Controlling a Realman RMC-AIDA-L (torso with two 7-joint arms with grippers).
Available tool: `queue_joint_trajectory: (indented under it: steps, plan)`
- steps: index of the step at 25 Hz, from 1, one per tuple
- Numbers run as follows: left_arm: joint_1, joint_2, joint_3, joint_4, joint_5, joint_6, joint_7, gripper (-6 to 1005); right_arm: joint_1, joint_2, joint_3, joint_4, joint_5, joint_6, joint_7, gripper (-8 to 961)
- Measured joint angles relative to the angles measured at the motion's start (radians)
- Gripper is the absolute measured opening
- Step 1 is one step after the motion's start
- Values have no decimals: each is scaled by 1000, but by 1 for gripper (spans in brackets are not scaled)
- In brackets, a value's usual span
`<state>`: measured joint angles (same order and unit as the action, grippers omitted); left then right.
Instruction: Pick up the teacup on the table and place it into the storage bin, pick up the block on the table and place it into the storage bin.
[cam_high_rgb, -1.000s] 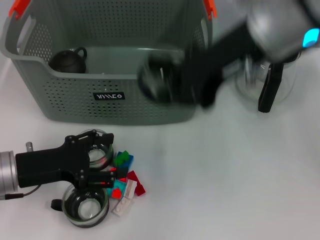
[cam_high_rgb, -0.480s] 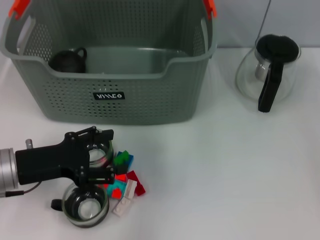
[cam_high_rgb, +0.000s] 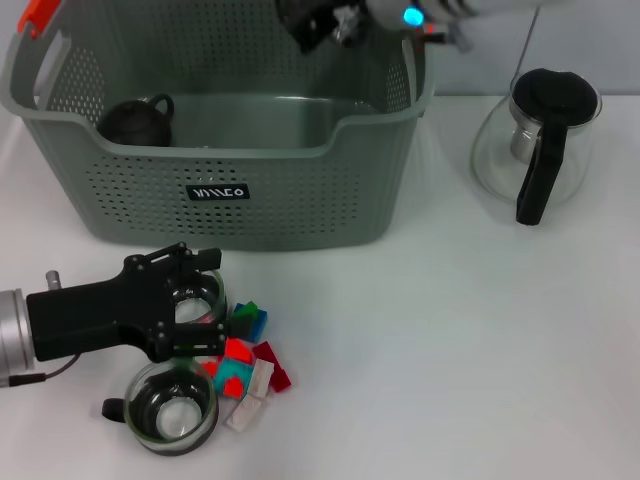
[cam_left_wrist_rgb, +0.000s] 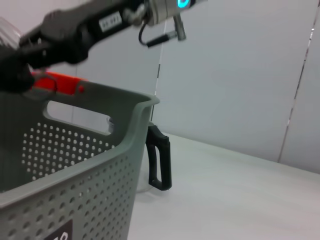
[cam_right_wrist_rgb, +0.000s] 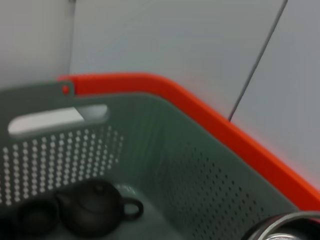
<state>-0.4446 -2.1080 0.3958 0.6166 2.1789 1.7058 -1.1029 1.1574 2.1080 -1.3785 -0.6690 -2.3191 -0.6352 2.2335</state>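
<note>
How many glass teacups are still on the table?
2: one teacup in front near the blocks, another teacup partly hidden under the left gripper. The storage bin may hide more.

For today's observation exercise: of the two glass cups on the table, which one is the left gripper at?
The glass cup nearer the storage bin: the left gripper sits over that cup, while the other cup stands free, nearer the camera.
</note>
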Motion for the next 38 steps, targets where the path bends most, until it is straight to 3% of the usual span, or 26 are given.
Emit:
queue_joint_trajectory:
  steps: [4, 9, 38]
  plan:
    - [2, 0, 0, 0, -1, -6, 1, 949, -3, 3, -105, 81, 21, 117, 7, 57]
    - [4, -1, 0, 0, -1, -8, 1, 949, -8, 4, -147, 115, 44, 152, 8, 57]
    - [7, -5, 0, -2, -1, -9, 3, 949, -5, -5, -151, 128, 38, 53, 9, 58]
